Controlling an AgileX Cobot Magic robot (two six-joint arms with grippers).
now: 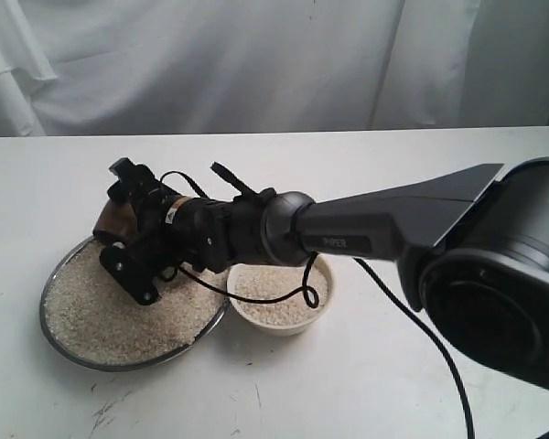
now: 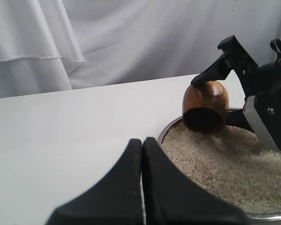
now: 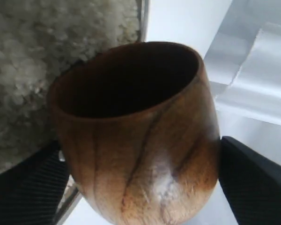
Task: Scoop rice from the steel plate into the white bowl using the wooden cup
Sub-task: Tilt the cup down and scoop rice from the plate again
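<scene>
While rice [image 1: 101,315] fills steel plate [image 1: 119,366] and white bowl [image 1: 276,327], right hand [image 1: 119,218] clamps wooden cup [image 1: 108,225] tipped over plate; left hand [image 2: 142,145] pressed together.

- In the exterior view I see only a brown sliver of the wooden cup [image 1: 111,223]; the right gripper [image 1: 119,229] covers the rest.
- The right arm [image 1: 384,219] hides the rims of the steel plate [image 1: 42,306] and white bowl [image 1: 284,325] toward the table's back edge.
- In the right wrist view the cup's base is cut off and the rice [image 3: 18,56] is blurred.
- I can't tell whether the cup's dark inside holds grains.
- The left gripper [image 2: 141,145] runs off the left wrist picture's edge.
</scene>
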